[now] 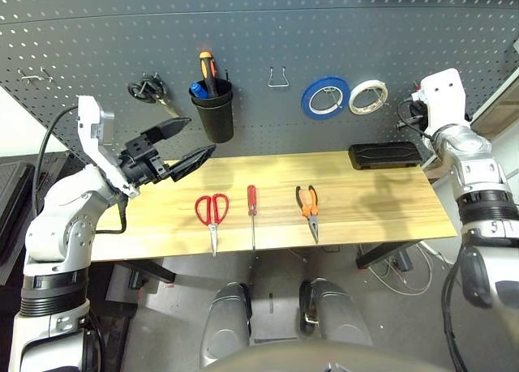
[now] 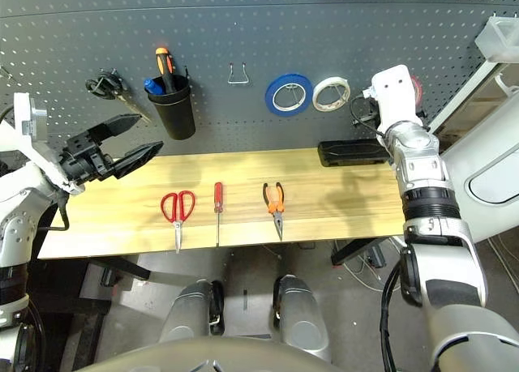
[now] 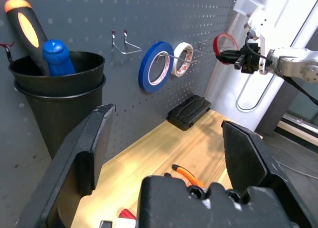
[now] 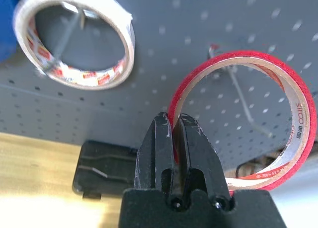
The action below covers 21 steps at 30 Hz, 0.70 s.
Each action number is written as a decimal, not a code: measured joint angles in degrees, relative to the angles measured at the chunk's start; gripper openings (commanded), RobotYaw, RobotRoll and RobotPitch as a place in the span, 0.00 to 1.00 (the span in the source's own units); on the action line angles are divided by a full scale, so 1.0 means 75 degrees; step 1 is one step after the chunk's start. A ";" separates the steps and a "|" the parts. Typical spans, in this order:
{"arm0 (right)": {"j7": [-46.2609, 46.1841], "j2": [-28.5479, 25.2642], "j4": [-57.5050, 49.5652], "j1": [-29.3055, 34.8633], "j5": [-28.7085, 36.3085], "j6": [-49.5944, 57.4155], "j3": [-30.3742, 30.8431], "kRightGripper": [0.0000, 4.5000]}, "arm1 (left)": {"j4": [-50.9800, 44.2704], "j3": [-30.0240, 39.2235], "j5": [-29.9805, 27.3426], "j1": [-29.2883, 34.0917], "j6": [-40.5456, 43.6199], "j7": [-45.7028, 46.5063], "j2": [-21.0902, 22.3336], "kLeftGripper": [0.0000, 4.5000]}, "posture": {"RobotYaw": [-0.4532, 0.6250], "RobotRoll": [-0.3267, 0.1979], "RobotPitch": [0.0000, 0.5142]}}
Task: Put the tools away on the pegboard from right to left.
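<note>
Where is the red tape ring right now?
The red tape ring is pinched in the right hand, up against the pegboard at its right end, just right of the white tape roll, with a hook showing through its hole.

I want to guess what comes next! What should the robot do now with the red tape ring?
Probably ease the red tape ring forward onto the hook. The right hand pinches its rim right in front of the pegboard, and the hook shows through the ring's hole.

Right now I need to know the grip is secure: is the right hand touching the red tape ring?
Touching. The right wrist view shows the right hand with its fingers pinched shut on the rim of the red tape ring.
</note>
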 measured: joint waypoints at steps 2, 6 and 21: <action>-0.0010 -0.0003 0.0452 -0.0163 -0.0037 -0.0241 0.0017 0.28 | -0.0104 -0.0006 -0.0014 0.0009 0.0064 0.0061 -0.0030 1.00 | 0.46 0.62 0.07; -0.0041 -0.0001 0.0720 -0.0254 -0.0044 -0.0493 0.0032 0.61 | -0.0255 -0.0027 -0.0027 0.0008 0.0158 0.0137 -0.0093 1.00 | 0.46 0.62 0.07; 0.1181 -0.0368 -0.7017 0.2831 0.1070 0.5055 0.0103 0.99 | -0.0428 -0.0329 -0.0016 0.0155 0.0482 -0.0101 0.0022 1.00 | 0.39 0.62 0.29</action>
